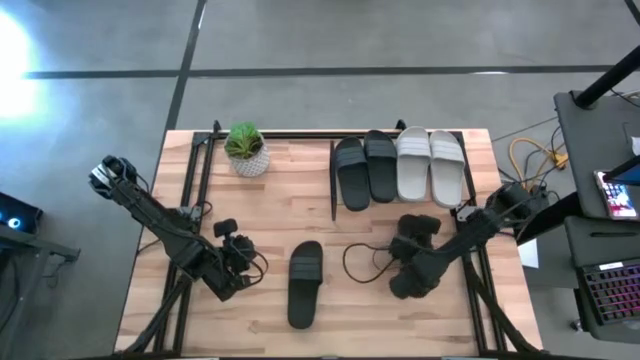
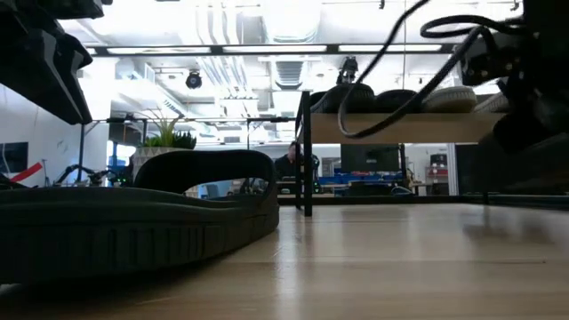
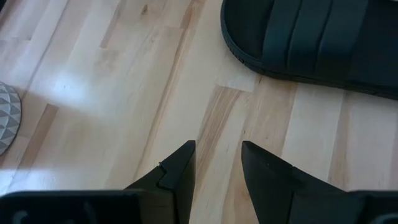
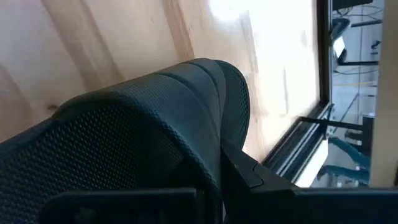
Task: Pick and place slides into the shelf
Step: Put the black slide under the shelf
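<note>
On the shelf, at the table's 1 o'clock, four slides stand side by side: two to the left, two to the right. A plant sits at 11 o'clock, left of the shelf. One slide lies on the table at 6 o'clock, between the left gripper at 8 and the right gripper at 4, which grips another slide.

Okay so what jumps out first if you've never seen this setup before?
Probably the row of four slides, two black and two light grey, lined up on the shelf at the table's far side. Next, the lone black slide lying mid-table, and the right gripper shut on another black slide.
</note>
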Available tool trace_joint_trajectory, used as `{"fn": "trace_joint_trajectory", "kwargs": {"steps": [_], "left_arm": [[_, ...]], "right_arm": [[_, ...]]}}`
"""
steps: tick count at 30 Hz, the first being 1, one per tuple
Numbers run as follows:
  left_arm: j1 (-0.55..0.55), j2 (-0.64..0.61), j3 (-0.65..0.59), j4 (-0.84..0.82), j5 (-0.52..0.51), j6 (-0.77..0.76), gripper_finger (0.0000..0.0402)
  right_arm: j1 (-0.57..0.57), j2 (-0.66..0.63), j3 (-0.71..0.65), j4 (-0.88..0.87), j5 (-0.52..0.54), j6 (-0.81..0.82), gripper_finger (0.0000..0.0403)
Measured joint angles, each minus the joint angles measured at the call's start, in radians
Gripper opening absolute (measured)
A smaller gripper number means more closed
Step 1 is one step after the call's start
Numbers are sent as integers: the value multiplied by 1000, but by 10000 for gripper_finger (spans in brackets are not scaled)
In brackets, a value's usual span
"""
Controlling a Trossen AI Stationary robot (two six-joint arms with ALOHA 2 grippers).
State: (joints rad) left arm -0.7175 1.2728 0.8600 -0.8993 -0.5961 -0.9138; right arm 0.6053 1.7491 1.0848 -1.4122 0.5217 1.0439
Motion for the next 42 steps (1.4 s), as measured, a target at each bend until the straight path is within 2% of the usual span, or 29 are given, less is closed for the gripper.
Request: {"fn": "trace_joint_trajectory", "kwargs": {"steps": [7, 12, 23, 33, 36, 42], "left_arm": [[24, 0, 0, 0, 0, 0, 115], [45, 0, 0, 0, -1, 0, 115], [87, 0, 3, 0, 2, 3, 115], [102, 0, 2, 0, 2, 12, 115], [102, 0, 2, 0, 2, 24, 115], [102, 0, 2, 0, 2, 34, 115]], "right_arm": [[-49, 36, -134, 9, -2, -60, 13], [-78, 75, -175, 15, -27, -83, 20], [-83, 73, -210, 5, -23, -34, 127], [-77, 73, -116, -31, -59, 9, 189], [-75, 72, -83, -28, -107, 8, 206], [2, 70, -8, -27, -290, 37, 221]]}}
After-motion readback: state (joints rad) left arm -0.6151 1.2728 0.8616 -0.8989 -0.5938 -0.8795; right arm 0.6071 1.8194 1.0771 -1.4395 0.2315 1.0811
